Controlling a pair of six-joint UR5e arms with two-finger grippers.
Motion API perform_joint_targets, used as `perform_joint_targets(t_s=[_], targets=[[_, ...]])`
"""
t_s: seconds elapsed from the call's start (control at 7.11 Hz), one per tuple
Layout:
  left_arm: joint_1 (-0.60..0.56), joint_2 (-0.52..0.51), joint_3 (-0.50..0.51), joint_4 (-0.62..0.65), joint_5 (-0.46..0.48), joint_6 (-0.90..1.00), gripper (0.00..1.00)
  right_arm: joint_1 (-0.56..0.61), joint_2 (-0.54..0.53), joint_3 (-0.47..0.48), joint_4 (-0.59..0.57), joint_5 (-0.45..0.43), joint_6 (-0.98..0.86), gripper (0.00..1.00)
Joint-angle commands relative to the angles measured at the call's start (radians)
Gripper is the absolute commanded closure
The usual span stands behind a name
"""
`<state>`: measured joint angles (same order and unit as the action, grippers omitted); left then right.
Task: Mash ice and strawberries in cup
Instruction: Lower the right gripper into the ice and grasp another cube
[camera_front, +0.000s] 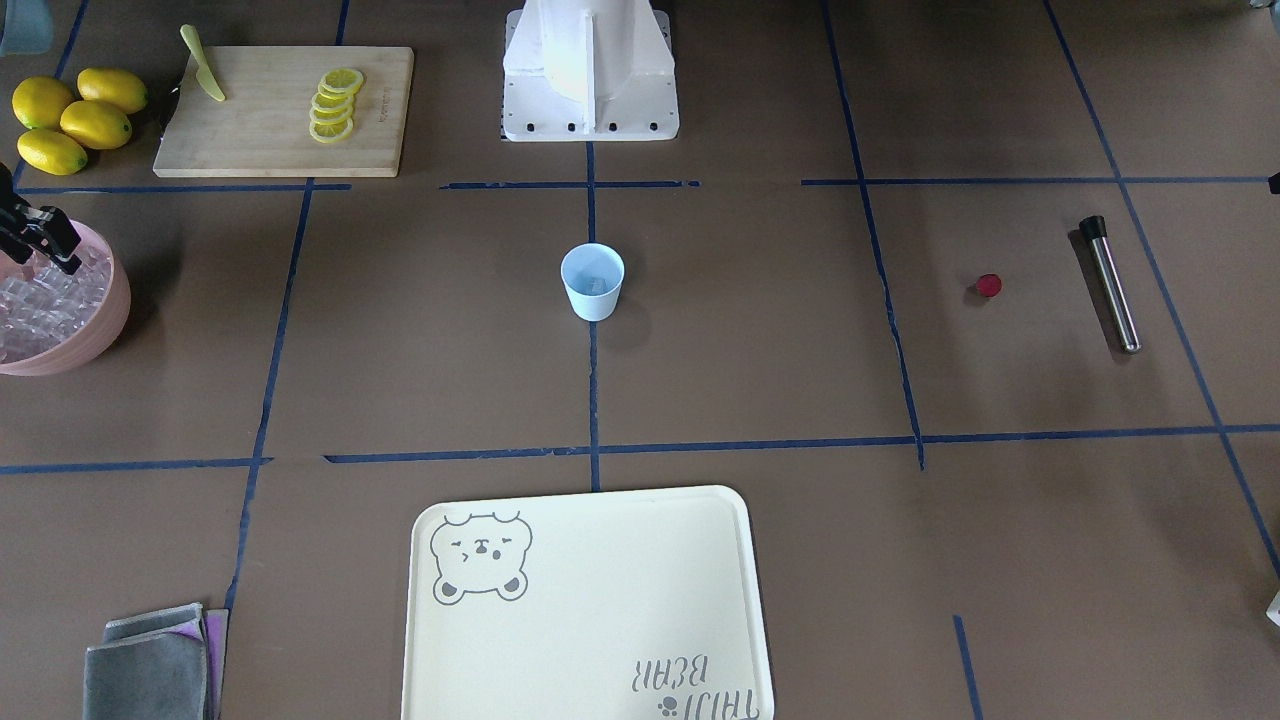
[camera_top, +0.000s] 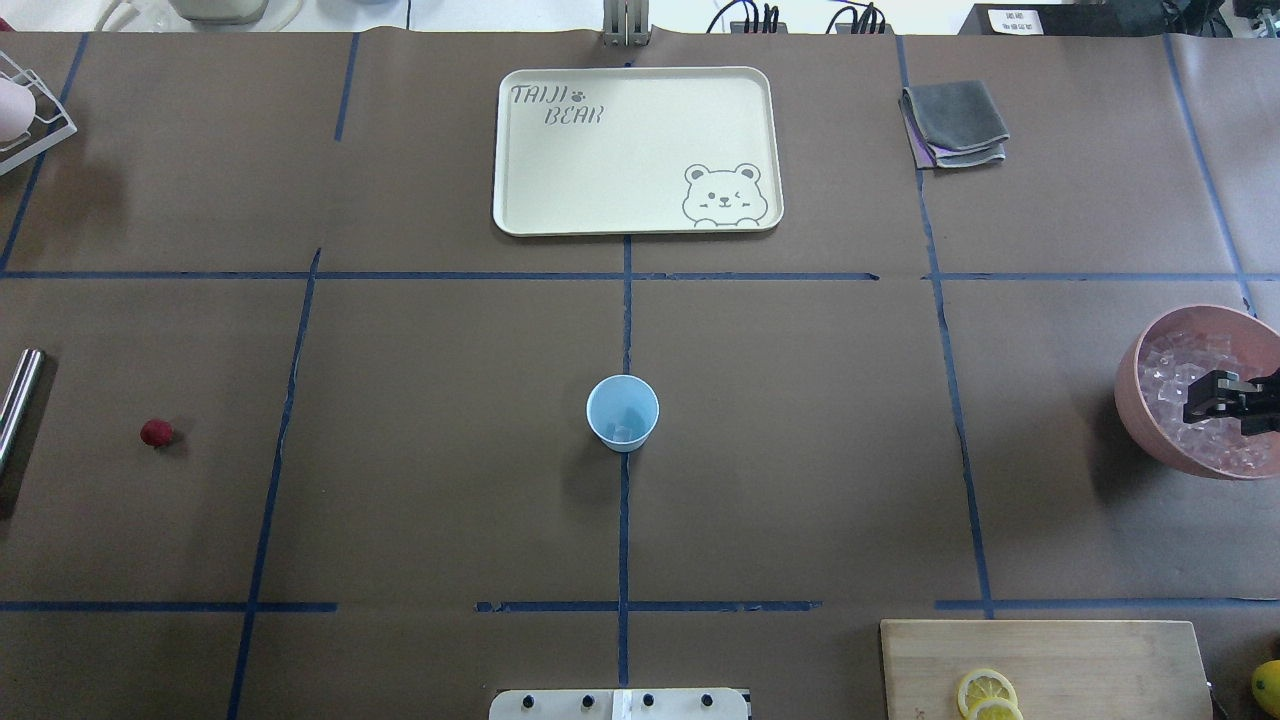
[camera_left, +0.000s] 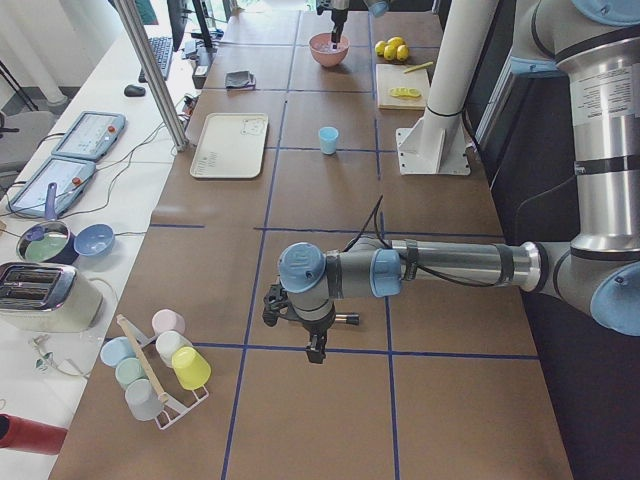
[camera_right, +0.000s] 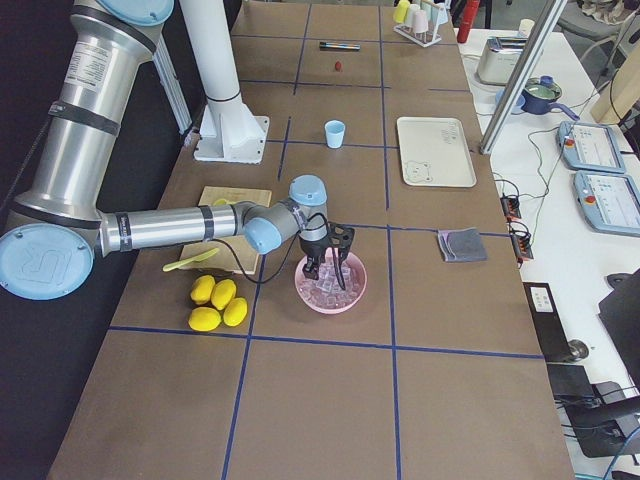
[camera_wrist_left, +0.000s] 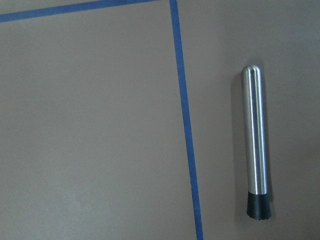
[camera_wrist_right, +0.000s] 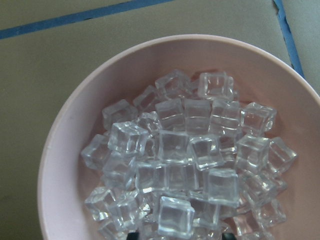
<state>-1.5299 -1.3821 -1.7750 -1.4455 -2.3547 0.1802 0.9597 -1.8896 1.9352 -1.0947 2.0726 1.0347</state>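
Note:
The pale-blue cup (camera_top: 622, 412) stands upright at the table's centre with a clear cube of ice (camera_front: 596, 284) in its bottom. More ice (camera_wrist_right: 175, 150) fills the pink bowl (camera_top: 1140, 405) at the robot's right. My right gripper (camera_top: 1200, 402) hangs over that bowl with its fingers spread, open, and nothing between them. The strawberry (camera_top: 156, 432), small and red, lies alone on the left side. Beside it lies a steel muddler (camera_wrist_left: 255, 145). My left gripper (camera_left: 315, 350) points down above that end; it is open.
A cream tray (camera_top: 520, 200) lies beyond the cup. A wooden board (camera_front: 260, 140) with lemon slices (camera_front: 334, 105) and a green knife (camera_front: 203, 65) sits near the robot's base, with whole lemons (camera_front: 75, 118) beside it. Folded grey cloths (camera_top: 955, 122) are at the far right.

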Motion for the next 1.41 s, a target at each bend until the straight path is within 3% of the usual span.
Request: perform_joint_targets(t_s=[0.0,1.27], targets=[[0.002,0.000,0.000,-0.001,0.000,0.001,0.00,-0.012,0.003,-0.005,-0.001,-0.009,-0.001,0.43],[0.005,0.000,0.000,0.001,-0.023,-0.001,0.00,-0.009,0.018,-0.019,-0.004,-0.011,-0.013,0.46]])
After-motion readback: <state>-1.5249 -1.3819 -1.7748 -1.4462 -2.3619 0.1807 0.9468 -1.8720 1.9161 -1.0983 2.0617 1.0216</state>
